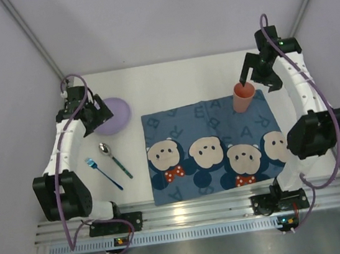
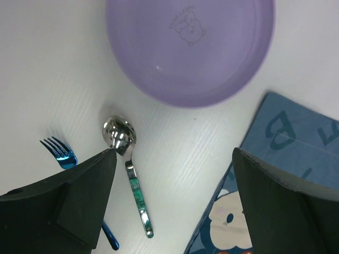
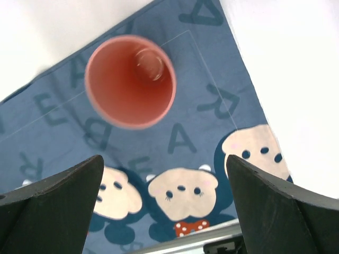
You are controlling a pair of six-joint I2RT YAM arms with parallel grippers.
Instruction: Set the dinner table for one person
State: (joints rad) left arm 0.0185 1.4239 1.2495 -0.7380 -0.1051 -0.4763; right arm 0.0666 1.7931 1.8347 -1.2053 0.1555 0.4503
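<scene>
The white dinner table [image 1: 176, 79] holds a dark blue mouse-print placemat [image 1: 214, 149]. An orange-pink cup [image 1: 243, 96] stands upright on the mat's far right part; the right wrist view shows it from above [image 3: 131, 82]. My right gripper [image 1: 250, 76] hovers above the cup, open and empty [image 3: 164, 159]. A purple plate [image 1: 117, 116] lies left of the mat, also in the left wrist view [image 2: 190, 47]. A spoon [image 2: 130, 174] and a blue fork [image 2: 61, 153] lie near it. My left gripper [image 1: 98, 114] hangs over the plate's left edge, open and empty [image 2: 174, 153].
The ribbed aluminium rail [image 1: 200, 211] runs along the near edge between the arm bases. Grey walls close in the table at the back and sides. The spoon [image 1: 115, 159] and fork [image 1: 103, 173] lie between the left arm and the mat's left edge [image 2: 296, 137].
</scene>
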